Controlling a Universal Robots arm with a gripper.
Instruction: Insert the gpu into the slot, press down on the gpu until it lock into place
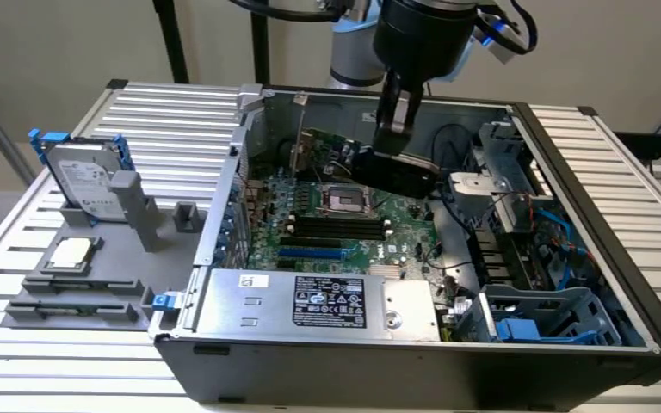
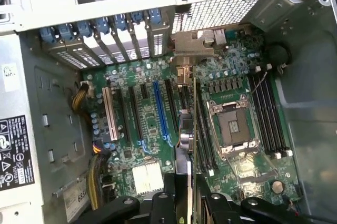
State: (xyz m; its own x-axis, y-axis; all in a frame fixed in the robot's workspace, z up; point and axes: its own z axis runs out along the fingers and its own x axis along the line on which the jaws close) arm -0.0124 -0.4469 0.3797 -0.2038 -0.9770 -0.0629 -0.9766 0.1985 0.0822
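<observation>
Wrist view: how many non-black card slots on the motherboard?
2. The blue slot runs near the gpu held in the hand; a cream slot lies parallel, toward the power supply. The gpu may hide others.

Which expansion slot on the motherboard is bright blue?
The slot between two black ones, nearer the gpu than the white slot.

A plain beige wall point(image 1: 55, 43) backs the ribbed aluminium table point(image 1: 169, 112), with two black poles point(image 1: 173, 39) before it.
</observation>
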